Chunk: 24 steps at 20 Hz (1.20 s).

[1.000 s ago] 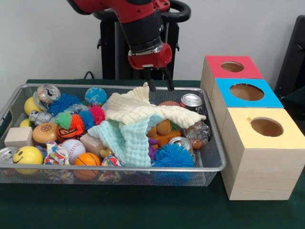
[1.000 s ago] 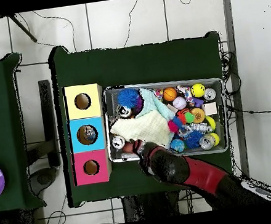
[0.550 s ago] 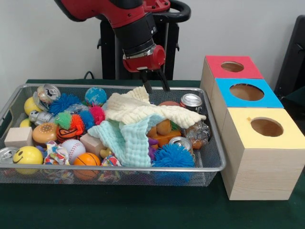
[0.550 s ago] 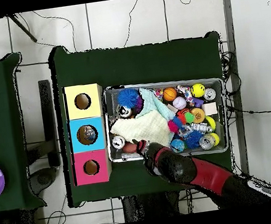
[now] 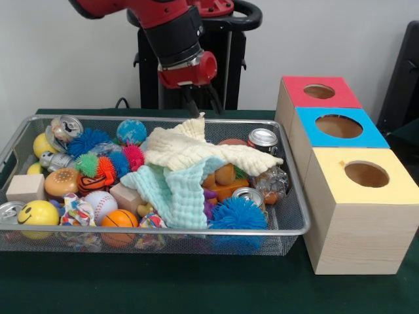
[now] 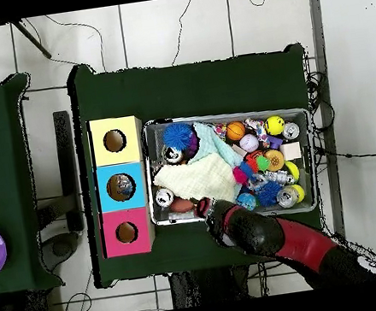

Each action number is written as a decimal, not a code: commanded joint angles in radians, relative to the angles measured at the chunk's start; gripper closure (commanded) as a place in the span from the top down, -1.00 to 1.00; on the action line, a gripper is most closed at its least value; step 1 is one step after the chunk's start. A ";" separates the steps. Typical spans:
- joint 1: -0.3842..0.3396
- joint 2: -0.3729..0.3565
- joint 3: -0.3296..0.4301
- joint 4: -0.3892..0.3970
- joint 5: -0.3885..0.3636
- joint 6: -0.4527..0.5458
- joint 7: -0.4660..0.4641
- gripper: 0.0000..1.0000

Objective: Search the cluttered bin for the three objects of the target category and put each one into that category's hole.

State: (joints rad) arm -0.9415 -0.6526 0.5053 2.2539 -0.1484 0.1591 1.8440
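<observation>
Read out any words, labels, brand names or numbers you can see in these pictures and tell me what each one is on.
No legible text in either view.
The drink cans in the mesh bin carry no label that can be read.
The yellow ball bears only a smiley face, no words.
The three wooden boxes with coloured tops have holes and no lettering.

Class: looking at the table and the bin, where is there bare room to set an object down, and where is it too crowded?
Bare green table runs along the front of the wire bin, and more lies on the far side of the three boxes in the overhead view. Inside the bin it is crowded: balls, cans and two cloths fill it. The gripper hangs open above its back rim.
</observation>
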 commanded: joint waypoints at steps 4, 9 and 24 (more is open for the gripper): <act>0.049 -0.217 -0.014 -0.190 -0.136 0.168 -0.103 1.00; 0.047 -0.239 -0.029 -0.266 -0.266 0.205 -0.164 1.00; -0.009 -0.143 -0.005 -0.347 -0.518 0.199 -0.179 1.00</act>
State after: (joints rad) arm -0.9112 -0.8621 0.4914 2.0056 -0.5388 0.2565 1.8440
